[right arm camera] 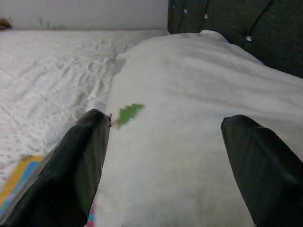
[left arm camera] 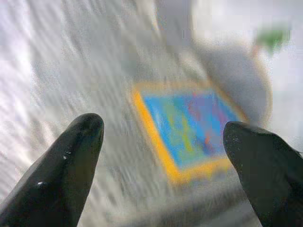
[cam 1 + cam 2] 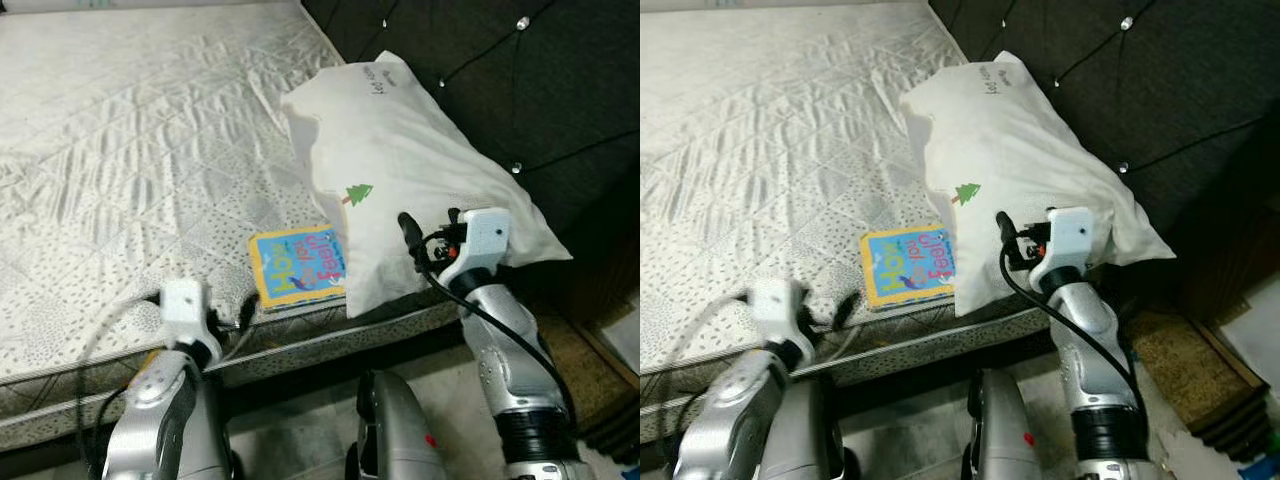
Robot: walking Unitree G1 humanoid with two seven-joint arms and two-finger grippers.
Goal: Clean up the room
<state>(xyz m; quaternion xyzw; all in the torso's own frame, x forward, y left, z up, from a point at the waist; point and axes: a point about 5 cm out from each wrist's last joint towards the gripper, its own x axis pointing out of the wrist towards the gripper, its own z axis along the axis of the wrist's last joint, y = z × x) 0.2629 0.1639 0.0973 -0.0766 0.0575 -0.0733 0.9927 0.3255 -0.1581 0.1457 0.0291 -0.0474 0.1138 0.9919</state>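
Pillow (image 3: 400, 160) with green tree print overlaps book (image 3: 296, 265) at bed (image 3: 120, 180) front edge; writing unreadable. Right gripper (image 1: 163, 156) and left gripper (image 2: 163, 156) jaws open.

On the flat, yellow-bordered blue picture book (image 3: 296, 265), which lies just beside the lower edge of the white fabric pillow (image 3: 410, 160), we see large colourful hand-drawn letters across the cover, sideways to us and too skewed to read with any certainty. Near the pillow's upper end, by the dark tufted headboard (image 3: 520, 70), we see a short line of small dark writing (image 3: 383, 80) printed on the fabric, too small to make out, and lower on the pillow a small green tree emblem (image 3: 357, 193) with no legible words.
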